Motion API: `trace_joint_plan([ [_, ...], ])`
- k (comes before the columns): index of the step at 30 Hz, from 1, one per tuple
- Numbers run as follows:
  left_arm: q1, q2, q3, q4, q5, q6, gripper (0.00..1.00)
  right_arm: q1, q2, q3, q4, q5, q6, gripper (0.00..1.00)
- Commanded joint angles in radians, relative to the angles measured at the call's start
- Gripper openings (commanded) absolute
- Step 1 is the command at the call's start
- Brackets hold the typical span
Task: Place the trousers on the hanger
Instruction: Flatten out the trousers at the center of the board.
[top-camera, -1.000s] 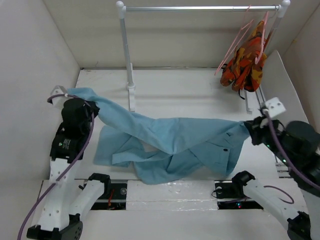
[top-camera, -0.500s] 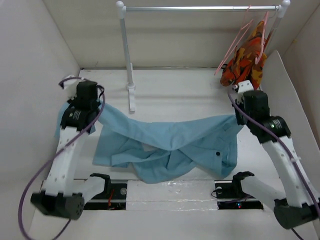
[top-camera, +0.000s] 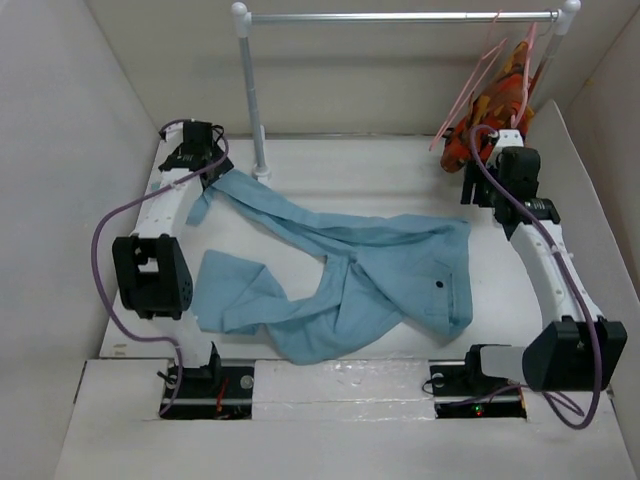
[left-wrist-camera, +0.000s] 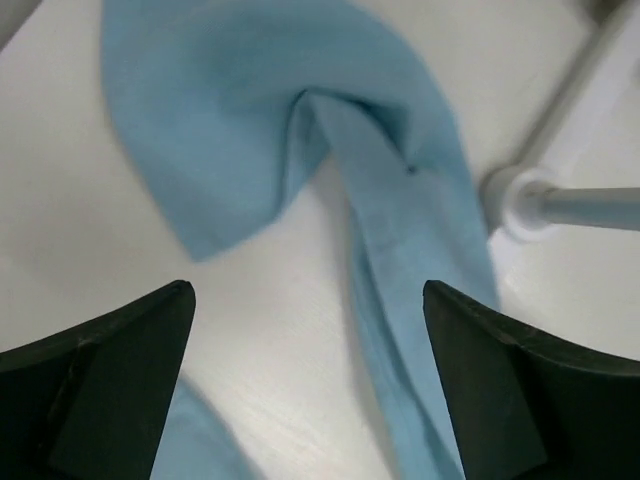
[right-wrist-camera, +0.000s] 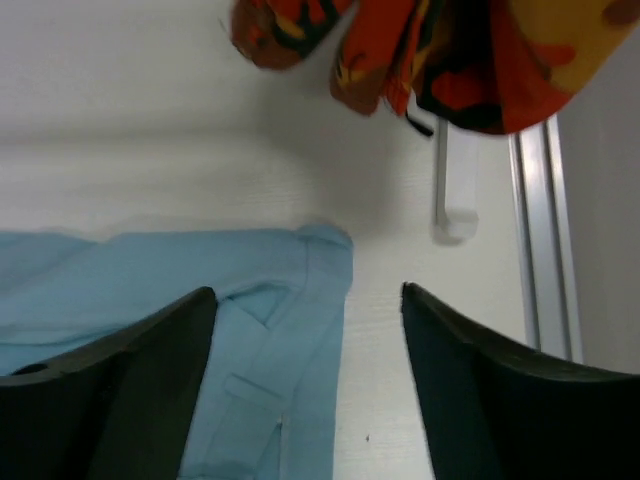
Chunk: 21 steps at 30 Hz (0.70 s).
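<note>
surface (top-camera: 360, 170): white and flat, walled in pale on the left, far and right sides; it carries the rack and the trousers.

rack (top-camera: 400, 16): a metal rail across the far side on two white posts. The left wrist view shows the round foot of the left post (left-wrist-camera: 520, 200) just beside the cloth.

trousers (top-camera: 380, 270): light blue, lying loose and rumpled on the surface, not on any hanger. One leg runs out to the far left and ends near the left post; the waist end lies to the right, and the other leg is folded back towards the near left.

left arm (top-camera: 150, 270): stretched out to the far left corner.

right arm (top-camera: 545, 260): stretched out along the right side towards the far right.

patterned garment (top-camera: 490, 115): orange, red and yellow, hanging on its own pink hanger (top-camera: 527, 60) at the right end of the rail.

hanger (top-camera: 466, 90): thin, pale pink and bare; hooked on the rail just left of the patterned garment and hanging aslant.

left gripper (top-camera: 195, 150): fingers wide apart with nothing between them. The left wrist view shows the leg end of the trousers (left-wrist-camera: 250, 120) lying flat below it.

right gripper (top-camera: 495, 185): fingers wide apart, holding nothing. The right wrist view shows the waist corner of the trousers (right-wrist-camera: 200, 290) on the surface below, with the patterned garment (right-wrist-camera: 480, 60) beyond.
</note>
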Motion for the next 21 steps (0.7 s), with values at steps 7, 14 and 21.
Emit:
trace_joint_plan([
  [7, -0.259, -0.503, -0.619, 0.191, 0.218, -0.027, 0.61, 0.128, -0.443, -0.415, -0.048, -0.312, 0.079, 0.00],
  [14, -0.656, -0.565, -0.791, 0.165, 0.238, -0.202, 0.75, 0.084, -0.523, -0.578, -0.027, -0.296, 0.154, 0.68],
  [21, -1.062, -0.328, -0.631, 0.099, 0.093, -0.278, 0.82, -0.056, -0.258, -0.494, 0.186, -0.296, 0.133, 0.63],
])
